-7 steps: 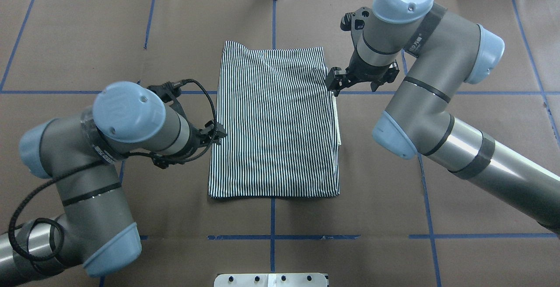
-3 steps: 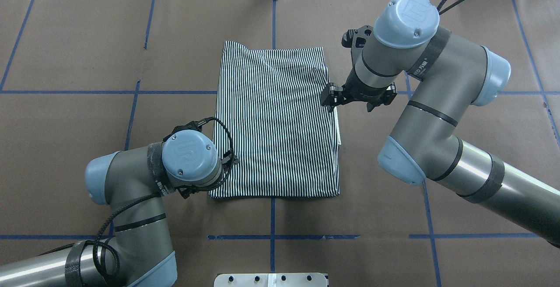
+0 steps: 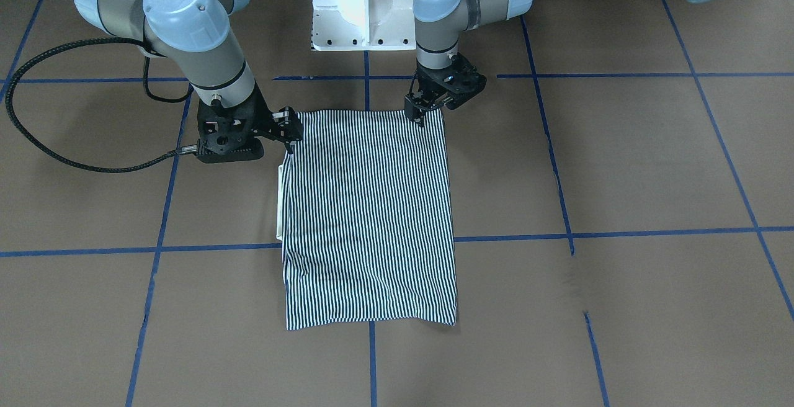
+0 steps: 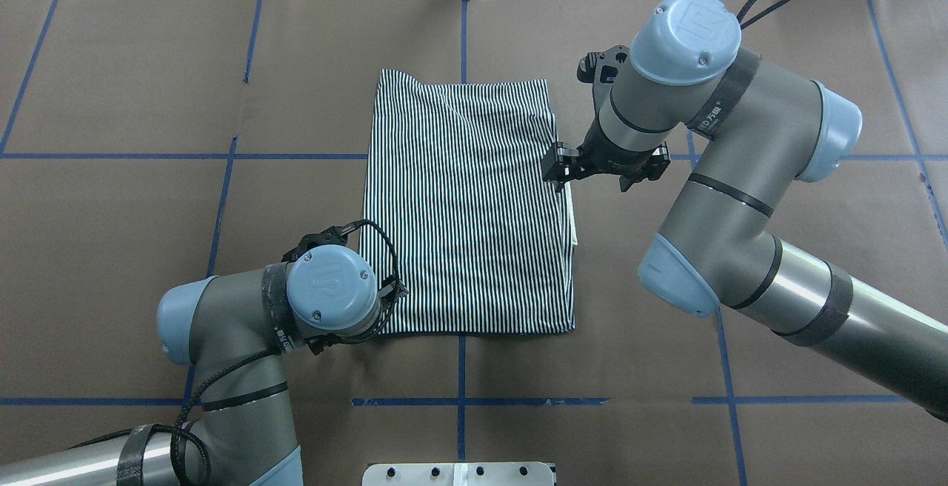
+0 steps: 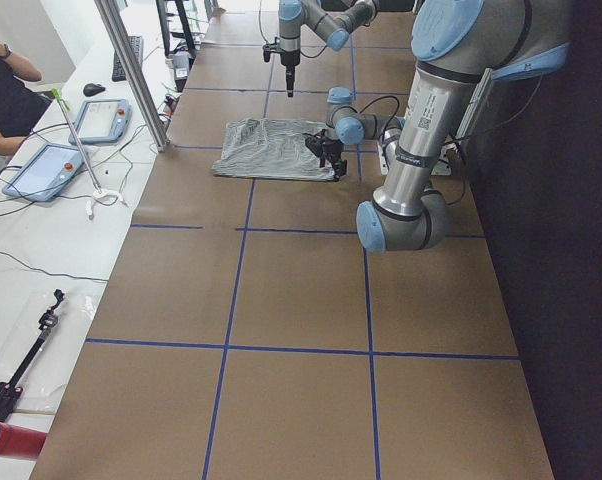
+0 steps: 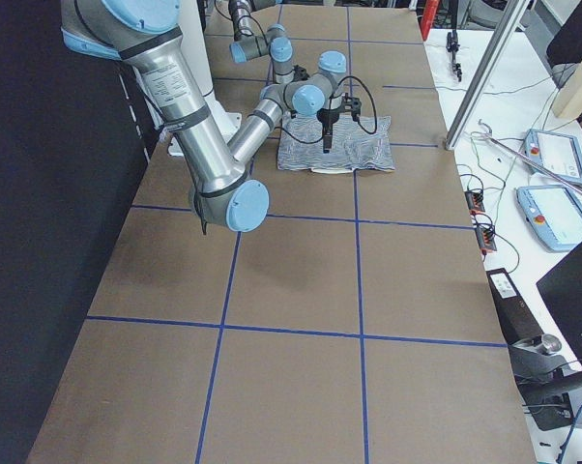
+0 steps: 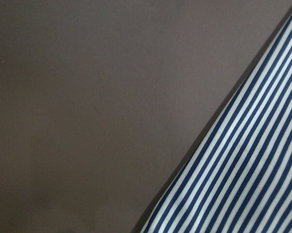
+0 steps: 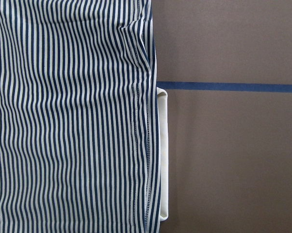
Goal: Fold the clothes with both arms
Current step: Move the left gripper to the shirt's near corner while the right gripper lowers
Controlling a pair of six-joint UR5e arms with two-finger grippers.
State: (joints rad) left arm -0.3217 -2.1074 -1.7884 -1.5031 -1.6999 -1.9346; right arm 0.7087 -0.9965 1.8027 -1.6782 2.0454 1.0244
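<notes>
**Left gripper [image 3: 417,111] drops to the shirt's near corner; right gripper [image 4: 555,170] edges along the right side**
The striped polo shirt [image 4: 466,204] lies flat as a folded rectangle mid-table [image 4: 111,212], its cream collar [image 8: 162,155] peeking out from the right edge. Over the last second the left gripper has slid down the left edge to the corner nearest the robot. The right gripper has crept slightly robot-ward to the far end of the collar strip. Neither wrist view shows fingers, but both grippers are spread and not pinching cloth. The arms appear to be lining up grasp points for the next fold.
</notes>
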